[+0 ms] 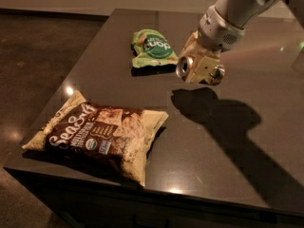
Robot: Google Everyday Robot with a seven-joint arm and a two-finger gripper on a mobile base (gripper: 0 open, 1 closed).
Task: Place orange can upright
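Note:
My gripper (pixel 201 70) hangs over the middle of the dark table (pixel 256 146), right of the green snack bag. It is shut on the orange can (pixel 185 66). The can lies on its side in the cream fingers (pixel 195 60), with its silver top facing left. Most of the can's body is hidden by the fingers. The can is held a little above the table, and its shadow falls on the surface just in front of it.
A green snack bag (pixel 153 48) lies flat at the back left of the table. A large brown-and-cream chip bag (pixel 102 132) lies near the front left corner. The table's front edge (pixel 156 194) and left edge are close to it.

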